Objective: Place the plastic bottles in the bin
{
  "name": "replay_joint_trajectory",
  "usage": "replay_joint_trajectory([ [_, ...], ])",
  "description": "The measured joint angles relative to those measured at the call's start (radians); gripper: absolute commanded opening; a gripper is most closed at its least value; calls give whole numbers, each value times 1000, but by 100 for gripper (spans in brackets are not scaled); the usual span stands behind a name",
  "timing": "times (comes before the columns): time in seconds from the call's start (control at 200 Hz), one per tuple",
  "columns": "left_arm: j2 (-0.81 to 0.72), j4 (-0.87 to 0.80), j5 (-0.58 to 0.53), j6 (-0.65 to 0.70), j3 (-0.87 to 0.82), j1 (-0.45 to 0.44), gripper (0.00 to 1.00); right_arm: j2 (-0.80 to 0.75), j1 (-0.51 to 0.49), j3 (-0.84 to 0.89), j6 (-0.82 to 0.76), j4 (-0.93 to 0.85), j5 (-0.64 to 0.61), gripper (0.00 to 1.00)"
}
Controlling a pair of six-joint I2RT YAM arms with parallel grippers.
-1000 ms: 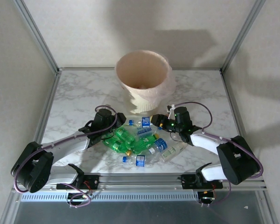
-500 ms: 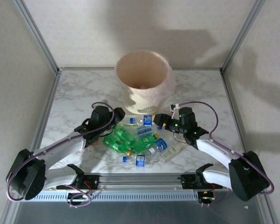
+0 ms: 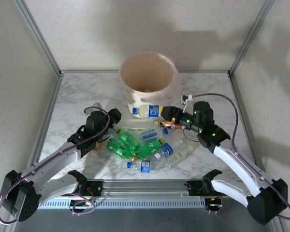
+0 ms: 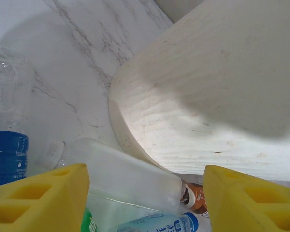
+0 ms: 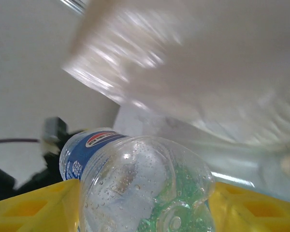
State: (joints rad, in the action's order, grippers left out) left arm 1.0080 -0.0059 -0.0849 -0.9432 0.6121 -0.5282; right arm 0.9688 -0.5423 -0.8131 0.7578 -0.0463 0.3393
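The bin [image 3: 141, 102] stands just beyond both your grippers. The bottles [image 3: 137, 145] lie heaped on the table between them. Your right gripper [image 3: 164, 112] clamps a blue-labelled bottle [image 3: 148, 111] by the bin's wall. Your left gripper [image 3: 114, 118] gapes wide at the heap's edge, holding nothing.
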Motion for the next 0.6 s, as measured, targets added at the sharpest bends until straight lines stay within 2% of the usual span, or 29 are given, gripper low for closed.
replay_joint_trajectory([
  [0.16,0,0,-2,-4,0,0,63,79,-1,-252,-42,-55,-40,67],
  [0.411,0,0,-3,-9,0,0,63,325,-2,-676,-128,-99,-147,67],
  [0.601,0,0,-7,-9,0,1,64,454,34,-774,-153,-117,-208,67],
])
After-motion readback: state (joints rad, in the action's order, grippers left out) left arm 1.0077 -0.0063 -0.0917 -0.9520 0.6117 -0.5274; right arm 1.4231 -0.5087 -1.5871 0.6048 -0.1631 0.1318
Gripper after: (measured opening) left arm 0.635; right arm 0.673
